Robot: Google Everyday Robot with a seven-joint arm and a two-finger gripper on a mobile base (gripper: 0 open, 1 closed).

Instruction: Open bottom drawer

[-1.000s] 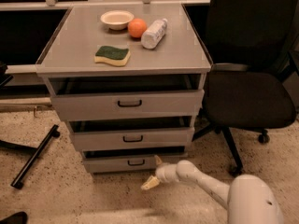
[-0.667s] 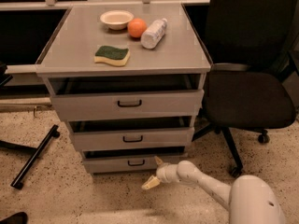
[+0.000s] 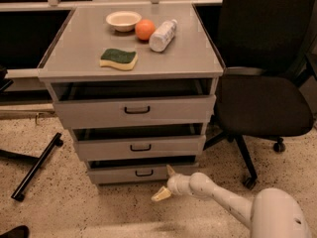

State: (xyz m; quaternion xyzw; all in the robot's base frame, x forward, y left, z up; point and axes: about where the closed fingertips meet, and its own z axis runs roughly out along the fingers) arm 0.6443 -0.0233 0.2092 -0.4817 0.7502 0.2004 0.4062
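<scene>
The bottom drawer [image 3: 119, 174] is the lowest, narrowest grey front of the cabinet, with a small black loop handle [image 3: 144, 172] at its centre. A dark gap shows above its front. My gripper [image 3: 165, 182] is low near the floor, just in front of the drawer's right end and to the right of the handle. Its fingers are spread open, one pale fingertip [image 3: 171, 170] close to the drawer front and the other [image 3: 160, 194] lower and nearer the floor. Nothing is between them.
The middle drawer [image 3: 140, 147] and top drawer [image 3: 136, 110] sit above. The cabinet top [image 3: 79, 43] carries a sponge [image 3: 118, 59], a bowl [image 3: 123, 20], an orange [image 3: 145, 29] and a bottle [image 3: 163, 34]. A black office chair [image 3: 262, 103] stands close on the right. A black bar [image 3: 37, 165] lies on the floor at the left.
</scene>
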